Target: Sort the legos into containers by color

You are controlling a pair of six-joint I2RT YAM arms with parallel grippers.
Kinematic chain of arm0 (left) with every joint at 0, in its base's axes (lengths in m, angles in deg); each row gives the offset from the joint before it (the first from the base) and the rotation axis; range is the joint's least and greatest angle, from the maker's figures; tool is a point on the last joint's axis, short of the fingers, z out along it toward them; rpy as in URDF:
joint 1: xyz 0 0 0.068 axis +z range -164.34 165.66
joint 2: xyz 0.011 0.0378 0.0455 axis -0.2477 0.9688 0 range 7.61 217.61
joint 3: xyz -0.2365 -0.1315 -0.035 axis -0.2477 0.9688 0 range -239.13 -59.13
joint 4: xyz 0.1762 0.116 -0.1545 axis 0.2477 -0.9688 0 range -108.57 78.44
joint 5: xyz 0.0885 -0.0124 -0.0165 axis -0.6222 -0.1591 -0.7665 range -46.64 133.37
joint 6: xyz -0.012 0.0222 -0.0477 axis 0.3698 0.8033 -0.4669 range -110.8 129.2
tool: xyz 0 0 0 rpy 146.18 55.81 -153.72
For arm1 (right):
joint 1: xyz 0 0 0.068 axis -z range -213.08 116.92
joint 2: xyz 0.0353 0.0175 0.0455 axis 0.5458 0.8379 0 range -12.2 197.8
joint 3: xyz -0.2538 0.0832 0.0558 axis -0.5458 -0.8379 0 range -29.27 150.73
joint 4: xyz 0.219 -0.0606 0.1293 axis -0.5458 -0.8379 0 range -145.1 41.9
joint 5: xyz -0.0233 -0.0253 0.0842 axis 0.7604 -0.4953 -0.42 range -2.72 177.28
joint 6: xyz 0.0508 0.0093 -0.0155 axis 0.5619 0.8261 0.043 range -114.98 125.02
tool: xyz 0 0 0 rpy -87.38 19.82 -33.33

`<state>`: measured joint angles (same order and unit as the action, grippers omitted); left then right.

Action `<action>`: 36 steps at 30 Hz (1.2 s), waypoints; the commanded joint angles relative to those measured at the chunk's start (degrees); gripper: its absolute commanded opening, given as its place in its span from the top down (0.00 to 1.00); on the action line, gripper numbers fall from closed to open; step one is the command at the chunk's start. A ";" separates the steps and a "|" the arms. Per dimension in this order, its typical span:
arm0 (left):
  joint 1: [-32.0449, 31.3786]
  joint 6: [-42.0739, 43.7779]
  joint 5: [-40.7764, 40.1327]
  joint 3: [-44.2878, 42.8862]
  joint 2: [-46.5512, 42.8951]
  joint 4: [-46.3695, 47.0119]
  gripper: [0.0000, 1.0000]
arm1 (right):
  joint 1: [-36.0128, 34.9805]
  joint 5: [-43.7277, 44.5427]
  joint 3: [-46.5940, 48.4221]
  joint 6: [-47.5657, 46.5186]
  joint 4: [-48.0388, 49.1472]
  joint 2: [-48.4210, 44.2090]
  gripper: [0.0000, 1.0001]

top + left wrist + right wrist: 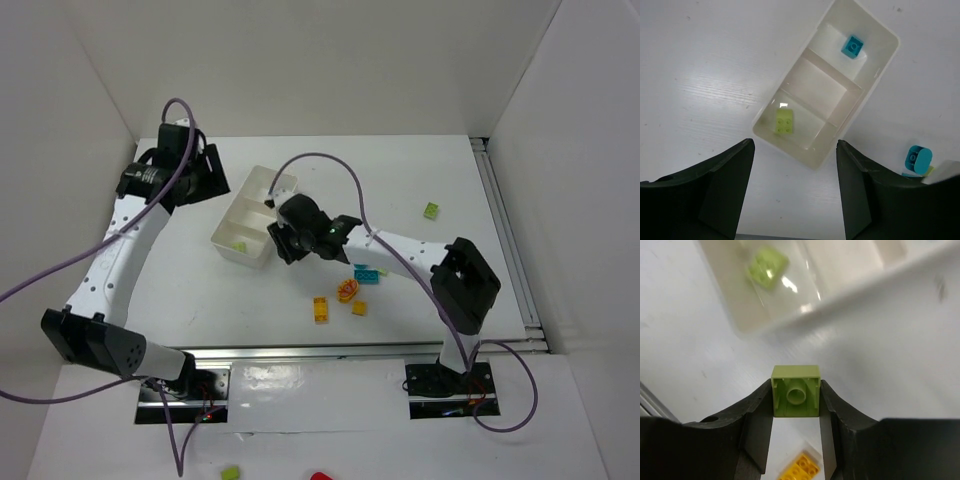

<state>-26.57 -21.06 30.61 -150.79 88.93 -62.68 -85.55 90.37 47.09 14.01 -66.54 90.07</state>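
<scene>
The white three-compartment tray point(255, 185) sits left of centre. In the left wrist view point(875, 75) its far compartment holds a teal brick point(853, 46), the near one a lime brick point(785, 121), and the middle one is bare. My right gripper point(283, 243) is shut on a lime green brick point(795, 397), held above the table just short of the tray's near end point(790, 320). My left gripper point(795, 190) is open and empty, high above the tray's near-left side. On the table lie a teal brick point(367, 273), an orange-red ring point(347, 290), two yellow bricks point(321, 309) and a lime brick point(431, 210).
A rounded teal piece point(916, 158) lies right of the tray. A yellow brick point(800, 467) shows below my right fingers. White walls enclose the table on three sides. A metal rail point(505, 230) runs along the right edge. A lime piece point(231, 473) lies on the near ledge.
</scene>
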 commanded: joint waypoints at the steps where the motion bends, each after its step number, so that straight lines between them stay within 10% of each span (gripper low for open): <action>1: 1.77 -1.63 0.27 0.77 -4.84 -1.01 0.24 | -0.44 -1.59 8.70 -1.35 2.35 -0.95 0.75; 15: 7.22 -3.31 3.87 3.68 -9.42 -0.22 0.23 | -2.55 -3.72 31.74 -2.49 5.96 19.35 0.66; 18: 7.92 -2.79 5.01 3.68 -9.42 -0.22 0.23 | -2.55 -2.92 35.69 -1.97 5.09 22.96 0.37; 22: 8.54 -2.79 5.55 4.73 -9.42 -0.22 0.23 | -2.55 0.67 37.37 -1.96 4.37 22.45 0.24; 36: 9.06 -1.64 7.92 7.11 -9.95 2.94 0.23 | 7.80 22.29 -4.35 17.78 2.74 -12.26 0.29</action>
<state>-17.85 -23.84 36.78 -144.45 80.38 -62.39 -81.13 102.37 47.85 21.14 -60.02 86.27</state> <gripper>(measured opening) 0.773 0.715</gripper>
